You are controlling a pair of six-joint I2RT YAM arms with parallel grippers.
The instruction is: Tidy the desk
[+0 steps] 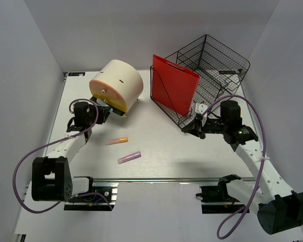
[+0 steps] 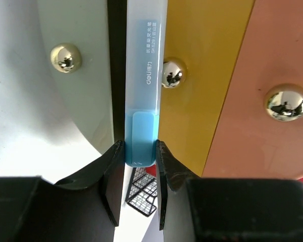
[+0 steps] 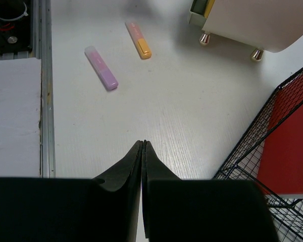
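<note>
The white desk [image 1: 161,138] holds a cream round pen holder [image 1: 117,82] lying on its side at the back left. My left gripper [image 1: 110,109] is at the holder's mouth, shut on a blue highlighter [image 2: 145,75] that points in between the holder's green and yellow sections [image 2: 202,75]; the pinch shows in the left wrist view [image 2: 140,148]. An orange highlighter [image 1: 117,141] and a purple highlighter [image 1: 130,157] lie loose in front of the holder. My right gripper [image 1: 189,128] is shut and empty by the wire rack's near corner, high over bare desk [image 3: 143,143].
A black wire rack [image 1: 212,65] with a red folder [image 1: 174,83] stands at the back right, close to my right gripper. A metal rail [image 1: 161,179] runs along the near edge. Grey walls enclose the desk. The right wrist view shows both highlighters [image 3: 102,68] [image 3: 138,40].
</note>
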